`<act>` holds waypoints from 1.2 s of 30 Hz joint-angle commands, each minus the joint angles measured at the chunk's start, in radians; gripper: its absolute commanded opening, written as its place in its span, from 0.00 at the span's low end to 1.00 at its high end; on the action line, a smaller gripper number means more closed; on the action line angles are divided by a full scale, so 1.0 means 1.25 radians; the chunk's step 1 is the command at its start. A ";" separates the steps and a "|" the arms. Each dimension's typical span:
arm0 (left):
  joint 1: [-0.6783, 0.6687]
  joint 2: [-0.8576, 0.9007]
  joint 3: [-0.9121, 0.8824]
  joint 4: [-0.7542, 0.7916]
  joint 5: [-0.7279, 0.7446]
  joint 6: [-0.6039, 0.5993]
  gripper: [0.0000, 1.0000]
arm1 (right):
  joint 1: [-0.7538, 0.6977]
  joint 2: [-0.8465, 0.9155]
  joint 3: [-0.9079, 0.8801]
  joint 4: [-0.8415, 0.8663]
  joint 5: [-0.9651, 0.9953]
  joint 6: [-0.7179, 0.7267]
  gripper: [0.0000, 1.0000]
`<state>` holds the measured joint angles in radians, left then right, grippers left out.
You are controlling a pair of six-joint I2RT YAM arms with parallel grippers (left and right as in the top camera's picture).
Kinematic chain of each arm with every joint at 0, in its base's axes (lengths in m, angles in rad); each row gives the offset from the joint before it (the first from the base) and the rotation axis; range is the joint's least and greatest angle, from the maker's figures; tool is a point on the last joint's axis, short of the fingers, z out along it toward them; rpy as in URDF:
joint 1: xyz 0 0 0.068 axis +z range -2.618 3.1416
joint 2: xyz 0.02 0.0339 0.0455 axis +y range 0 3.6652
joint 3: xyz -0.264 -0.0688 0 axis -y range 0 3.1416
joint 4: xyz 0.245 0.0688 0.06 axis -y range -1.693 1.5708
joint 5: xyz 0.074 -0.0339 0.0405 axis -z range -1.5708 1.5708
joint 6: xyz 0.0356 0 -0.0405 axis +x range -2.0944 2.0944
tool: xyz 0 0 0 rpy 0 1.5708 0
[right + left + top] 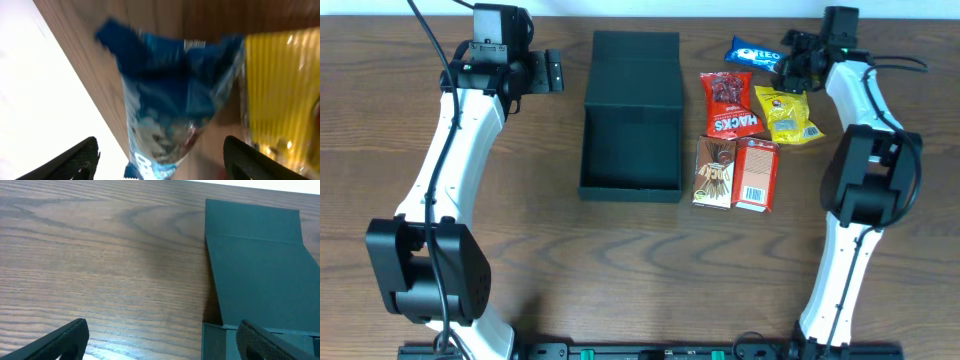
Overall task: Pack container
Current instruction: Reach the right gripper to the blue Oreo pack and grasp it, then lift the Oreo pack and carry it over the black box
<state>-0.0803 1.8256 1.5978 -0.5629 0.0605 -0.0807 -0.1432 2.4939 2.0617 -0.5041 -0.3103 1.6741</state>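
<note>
Right gripper [162, 160], jaws spread, straddles the blue packet [170, 100], likely for a pickup; left gripper [165, 337] hovers wide open beside the open box [630, 192].

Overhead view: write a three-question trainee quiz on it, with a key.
1. True or false: a snack already lies inside the container.
2. Which packet lies between the open right jaws? A red, B the blue packet, C yellow.
3. Fill in: the container's lid lies ___ (open or shut).
Key: 1 false; 2 B; 3 open.
</note>
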 commanded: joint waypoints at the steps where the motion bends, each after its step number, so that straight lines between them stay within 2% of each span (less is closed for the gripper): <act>1: 0.001 0.002 0.001 -0.001 -0.006 0.005 0.95 | -0.018 0.023 0.016 -0.001 -0.038 0.013 0.79; 9: 0.001 0.001 0.001 -0.004 -0.006 0.005 0.95 | -0.023 0.075 0.017 -0.007 -0.123 0.024 0.71; 17: 0.001 0.001 0.001 -0.007 -0.006 0.005 0.95 | -0.038 0.075 0.017 -0.013 -0.121 0.005 0.50; 25: 0.001 0.001 0.001 -0.007 -0.006 0.005 0.95 | -0.043 0.075 0.036 -0.015 -0.127 -0.072 0.41; 31: 0.001 0.001 0.001 -0.007 -0.006 0.005 0.95 | -0.043 0.075 0.129 -0.086 -0.113 -0.152 0.38; 36: 0.001 0.001 0.001 -0.007 -0.013 0.005 0.95 | -0.032 0.075 0.271 -0.139 -0.114 -0.231 0.36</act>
<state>-0.0803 1.8256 1.5978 -0.5713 0.0601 -0.0807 -0.1864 2.5950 2.3039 -0.6708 -0.4503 1.4677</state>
